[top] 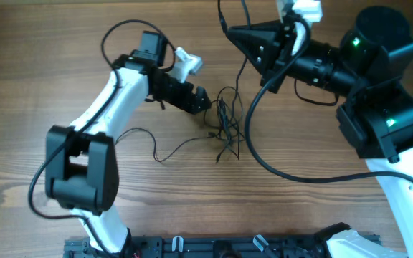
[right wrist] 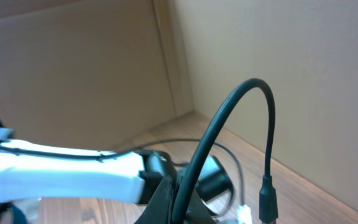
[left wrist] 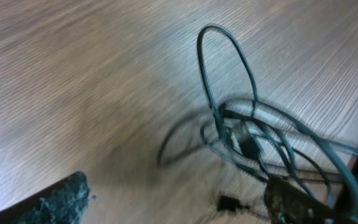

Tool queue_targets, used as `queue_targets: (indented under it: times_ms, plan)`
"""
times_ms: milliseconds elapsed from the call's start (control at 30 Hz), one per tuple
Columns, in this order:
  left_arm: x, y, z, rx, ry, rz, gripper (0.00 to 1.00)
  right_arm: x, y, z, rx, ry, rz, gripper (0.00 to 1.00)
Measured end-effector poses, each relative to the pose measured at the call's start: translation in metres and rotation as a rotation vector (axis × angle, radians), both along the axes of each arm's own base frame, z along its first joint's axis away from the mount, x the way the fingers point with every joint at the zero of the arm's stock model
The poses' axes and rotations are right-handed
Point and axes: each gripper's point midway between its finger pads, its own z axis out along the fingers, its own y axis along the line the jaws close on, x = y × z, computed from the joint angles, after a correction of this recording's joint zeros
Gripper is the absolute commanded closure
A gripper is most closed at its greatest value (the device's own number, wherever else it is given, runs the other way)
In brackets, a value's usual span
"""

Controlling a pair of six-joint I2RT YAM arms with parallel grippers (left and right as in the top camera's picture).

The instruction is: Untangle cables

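1. Left black two-finger gripper point(top: 205, 100) sits just left of centre in the overhead view with its jaws spread wide. Its rough dark fingers point(left wrist: 61, 200) sit far apart in the lower corners of the wrist view.
2. The thin black cables point(top: 225, 123) lie knotted on the brown wooden table point(top: 41, 64) at centre frame, just beside that gripper's tips. One loose strand trails toward the lower left.
3. The right black gripper point(top: 229, 30), at top centre, is closed. Whether it pinches a strand cannot be told.
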Motion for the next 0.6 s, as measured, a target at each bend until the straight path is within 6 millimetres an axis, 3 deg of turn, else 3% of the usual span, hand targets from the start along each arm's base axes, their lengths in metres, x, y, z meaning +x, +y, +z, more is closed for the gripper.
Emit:
queue_targets:
  times_ms: [100, 167, 300, 367, 433, 467, 600]
  plan:
    - [0.003, -0.019, -0.011, -0.034, -0.024, -0.054, 0.11, 0.001, -0.007, 0.000, 0.012, 0.018, 0.014, 0.96]
    - [0.004, -0.030, -0.015, -0.061, -0.036, -0.081, 0.18, 0.000, -0.010, 0.001, 0.019, 0.025, 0.027, 0.96]
    - [0.006, -0.053, -0.018, -0.105, -0.075, -0.130, 0.49, -0.004, -0.012, 0.004, 0.031, 0.020, 0.065, 0.96]
    - [0.006, -0.060, -0.021, -0.114, -0.079, -0.141, 0.53, -0.007, -0.011, 0.007, 0.036, 0.008, 0.085, 0.96]
    - [0.004, -0.067, -0.025, -0.123, -0.071, -0.147, 0.42, -0.011, -0.009, 0.010, 0.043, -0.004, 0.108, 0.96]
    - [0.003, -0.069, -0.028, -0.122, -0.065, -0.149, 0.28, -0.013, -0.008, 0.012, 0.047, -0.012, 0.120, 0.96]
    - [0.000, -0.071, -0.040, -0.119, -0.026, -0.141, 0.11, -0.016, -0.007, 0.018, 0.056, -0.037, 0.145, 0.96]
